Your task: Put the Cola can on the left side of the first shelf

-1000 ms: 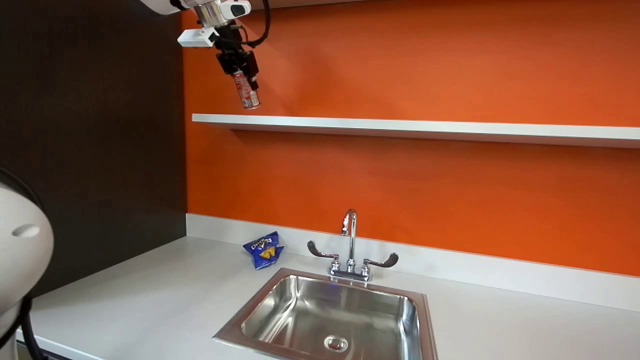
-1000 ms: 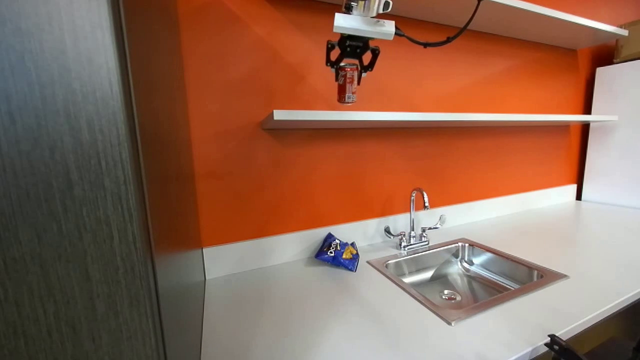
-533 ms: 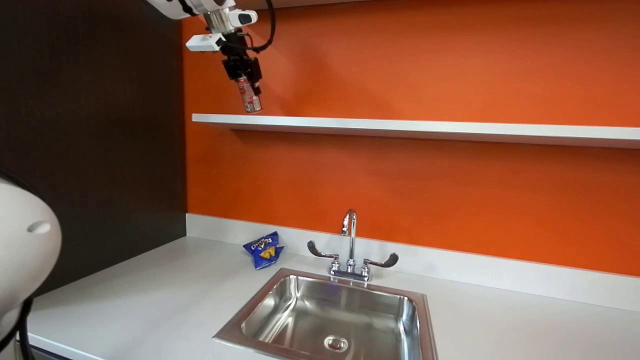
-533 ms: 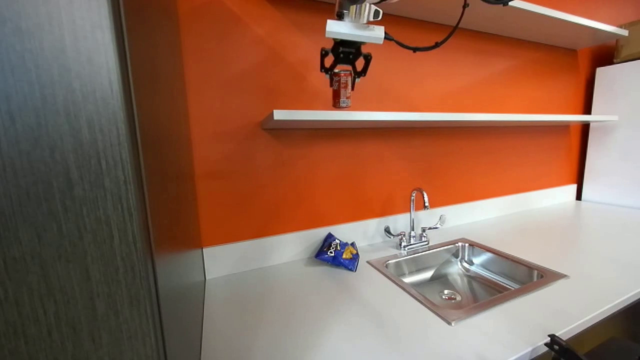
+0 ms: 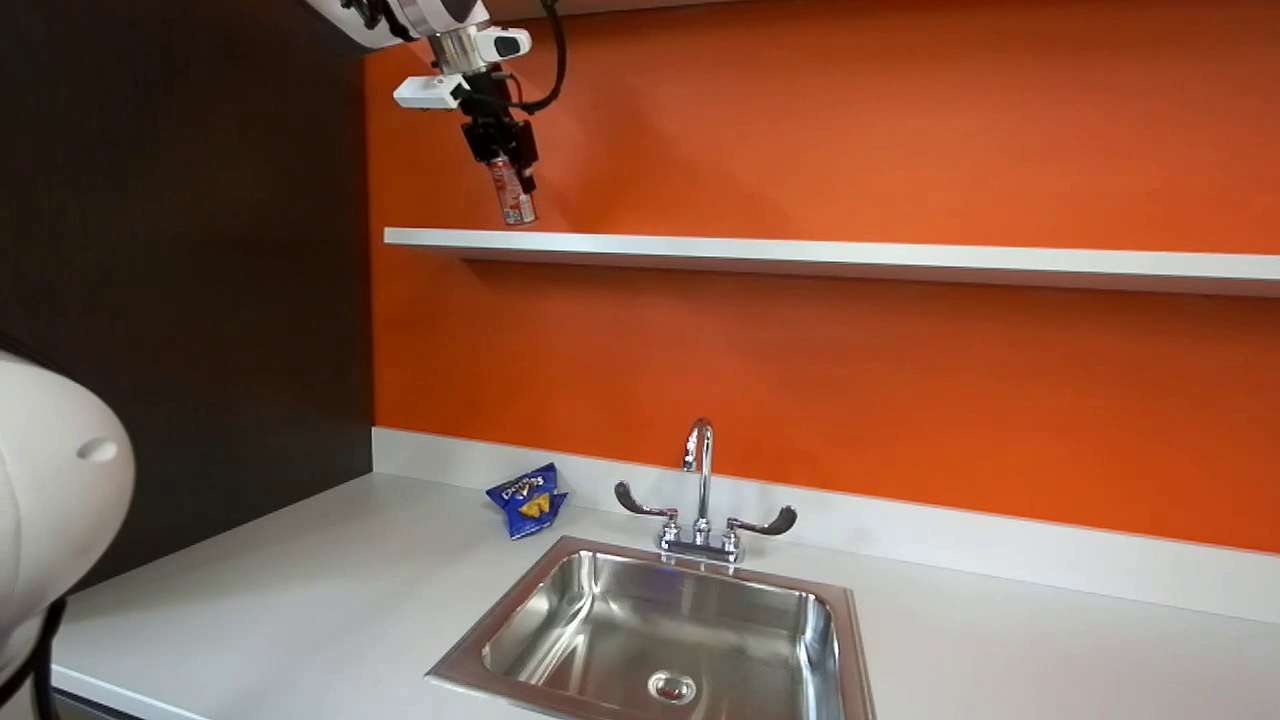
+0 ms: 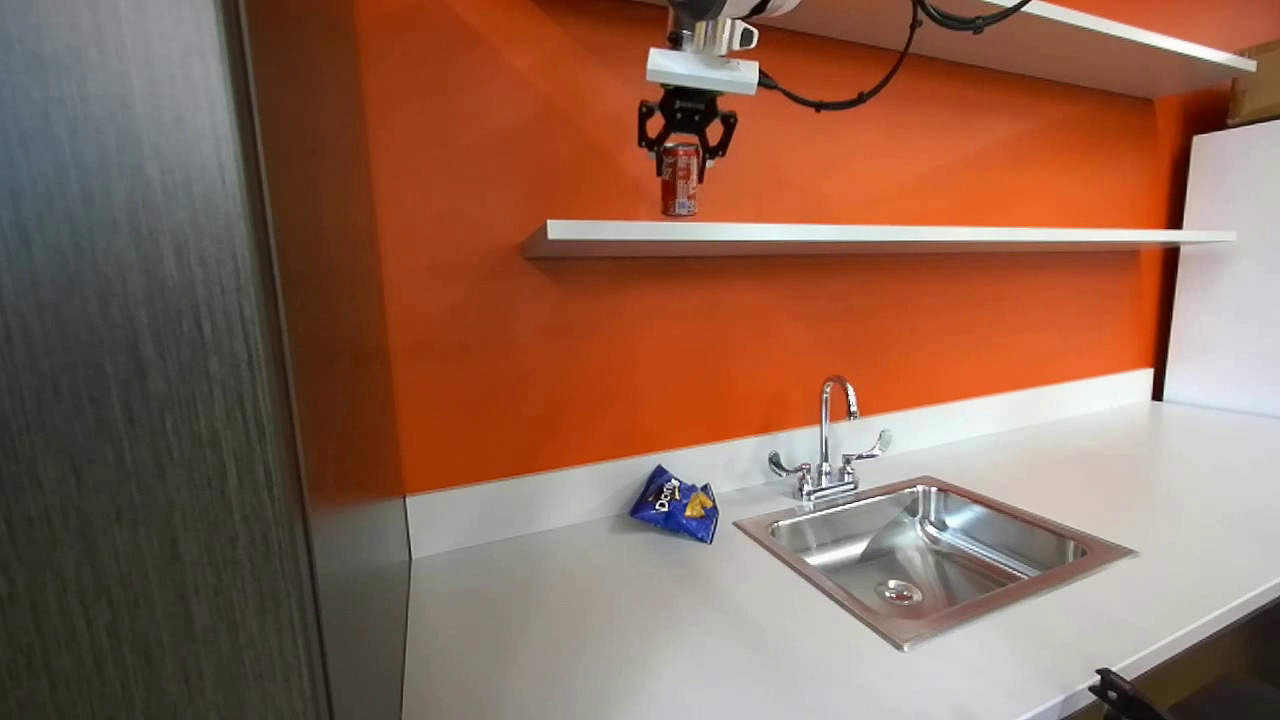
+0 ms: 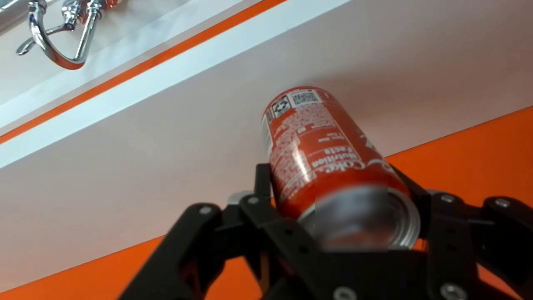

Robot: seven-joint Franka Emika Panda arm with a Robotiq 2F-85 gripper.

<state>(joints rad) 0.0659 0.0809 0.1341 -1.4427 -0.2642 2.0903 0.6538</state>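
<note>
The jaws grip the Cola can (image 7: pixel 333 162) round its upper part. In an exterior view the can (image 5: pixel 514 202) leans, just above the left part of the first shelf (image 5: pixel 830 253), a gap showing under its base. The step, I judge, is setting down: right it, lower slowly until the base sits flat behind the front edge, then part the jaws evenly.

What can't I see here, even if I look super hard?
Can: top blurred and tiny print too small to read, in the wrist view.
Shelf: a patch hidden by the can, in the wrist view.
Packet: back hidden behind its front, in both exterior views.
Box: right part cut off by the picture's edge, in an exterior view.
</note>
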